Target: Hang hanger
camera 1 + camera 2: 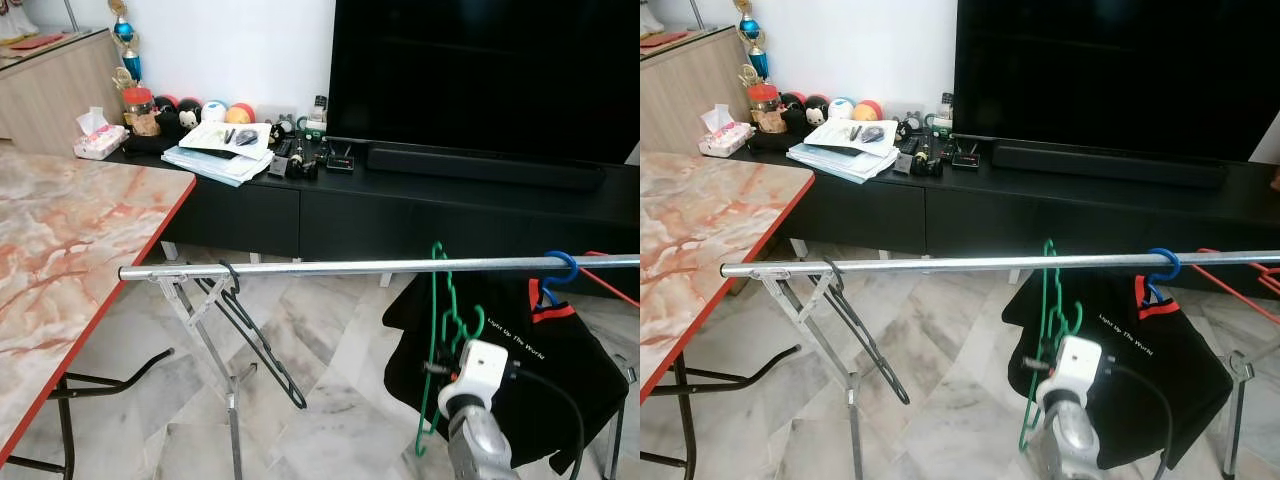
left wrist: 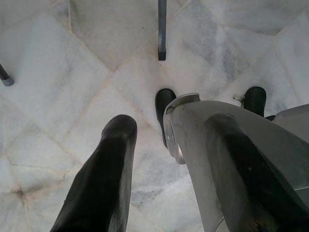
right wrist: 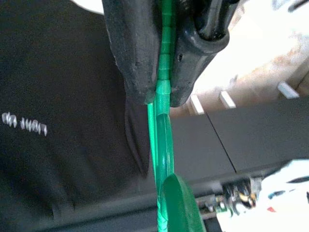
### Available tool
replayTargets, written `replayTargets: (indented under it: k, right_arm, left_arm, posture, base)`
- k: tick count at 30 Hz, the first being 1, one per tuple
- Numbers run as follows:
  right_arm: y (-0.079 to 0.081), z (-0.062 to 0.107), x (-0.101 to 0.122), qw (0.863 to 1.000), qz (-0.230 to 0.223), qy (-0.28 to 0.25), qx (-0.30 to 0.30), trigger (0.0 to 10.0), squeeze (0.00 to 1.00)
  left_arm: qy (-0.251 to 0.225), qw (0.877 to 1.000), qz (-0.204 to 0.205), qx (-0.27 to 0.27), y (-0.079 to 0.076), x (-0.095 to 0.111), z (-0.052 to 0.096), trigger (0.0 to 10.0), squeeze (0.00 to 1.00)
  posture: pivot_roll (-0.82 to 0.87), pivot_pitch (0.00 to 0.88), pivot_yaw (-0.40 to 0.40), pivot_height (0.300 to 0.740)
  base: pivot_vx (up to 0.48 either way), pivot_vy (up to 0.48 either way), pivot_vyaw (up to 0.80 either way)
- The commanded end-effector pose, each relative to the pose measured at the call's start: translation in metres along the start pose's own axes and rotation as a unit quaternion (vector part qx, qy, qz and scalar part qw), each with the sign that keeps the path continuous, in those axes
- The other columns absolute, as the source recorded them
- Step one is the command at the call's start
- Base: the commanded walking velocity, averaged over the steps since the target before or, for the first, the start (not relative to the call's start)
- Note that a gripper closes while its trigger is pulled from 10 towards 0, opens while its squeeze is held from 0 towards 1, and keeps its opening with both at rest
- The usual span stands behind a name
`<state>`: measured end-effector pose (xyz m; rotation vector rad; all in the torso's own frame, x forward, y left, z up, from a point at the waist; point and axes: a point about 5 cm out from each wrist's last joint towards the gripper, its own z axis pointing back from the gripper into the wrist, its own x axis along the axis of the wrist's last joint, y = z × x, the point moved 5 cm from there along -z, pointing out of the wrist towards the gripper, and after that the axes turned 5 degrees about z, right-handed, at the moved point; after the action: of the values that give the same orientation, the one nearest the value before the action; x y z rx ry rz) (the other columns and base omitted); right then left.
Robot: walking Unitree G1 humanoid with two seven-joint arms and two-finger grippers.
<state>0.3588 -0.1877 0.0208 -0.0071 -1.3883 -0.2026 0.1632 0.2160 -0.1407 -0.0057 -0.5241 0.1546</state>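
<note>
The right claw (image 3: 161, 72) is clamped narrow on the green hanger (image 1: 445, 340), one black finger (image 3: 133, 43) pressed to each side of the thin plastic. The hanger hangs nearly straight down with its long axis upright, seen almost edge-on from the head. Its hook is still below the metal rail (image 1: 330, 267), between the black hanger (image 1: 255, 335) near the rail's left end and the blue hanger (image 1: 556, 272) toward the right. The blue hanger carries a black T-shirt (image 1: 545, 375) with small white lettering, just behind and beside the green one. The black hanger dangles slanted beside the rack's metal leg (image 1: 205, 345).

The left claw (image 2: 145, 159) hangs low over the marble floor (image 2: 58, 72), its fingers spread apart and holding nothing.

A marble-topped table (image 1: 60, 260) with a red edge stands to the left. Behind the rail, a black TV cabinet (image 1: 400, 205) carries papers and small clutter below a dark screen (image 1: 480, 70).
</note>
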Motion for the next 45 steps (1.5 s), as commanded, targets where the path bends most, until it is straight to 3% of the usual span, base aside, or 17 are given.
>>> replayTargets:
  k: [1,3,9,19,27,34,45]
  right_arm:
    - [-0.003,-0.006,0.015,0.999,-0.019,-0.024,-0.015,10.0,0.0]
    - [0.0,-0.009,0.02,0.999,-0.023,-0.027,-0.009,10.0,0.0]
    - [0.016,-0.019,0.024,0.998,0.055,0.003,0.025,10.0,0.0]
    - [0.018,-0.029,0.037,0.998,0.056,0.011,0.021,10.0,0.0]
    - [0.021,-0.032,0.031,0.995,0.074,0.058,0.027,10.0,0.0]
    - [0.025,-0.035,0.037,0.995,0.078,0.057,0.039,10.0,0.0]
    - [0.029,-0.033,0.021,0.987,0.099,0.113,0.056,10.0,0.0]
  left_arm:
    - [0.018,1.0,0.001,0.0,0.001,-0.011,0.001,10.0,0.0]
    - [0.018,1.0,0.0,0.0,0.001,-0.011,0.001,10.0,0.0]
    - [0.018,1.0,-0.001,-0.001,0.001,-0.01,0.001,10.0,0.0]
    - [0.019,1.0,-0.003,-0.004,0.0,-0.01,0.001,10.0,0.0]
    - [0.019,1.0,-0.003,-0.005,-0.001,-0.01,0.001,10.0,0.0]
    - [0.02,1.0,-0.005,-0.006,-0.001,-0.01,0.001,10.0,0.0]
    - [0.024,1.0,-0.007,-0.011,-0.002,-0.011,0.001,10.0,0.0]
  posture:
    - [-0.03,0.055,-0.027,0.74]
    - [-0.03,0.054,-0.027,0.74]
    - [-0.02,0.054,-0.027,0.74]
    - [-0.02,0.053,-0.032,0.74]
    - [-0.01,0.053,-0.033,0.74]
    - [-0.01,0.054,-0.031,0.74]
    - [-0.01,0.055,-0.028,0.74]
  base:
    - [0.0,0.0,0.0]
    - [0.0,0.0,0.0]
    - [0.0,0.0,0.0]
    - [0.0,0.0,0.0]
    - [0.0,0.0,0.0]
    - [0.0,0.0,0.0]
    - [0.0,0.0,0.0]
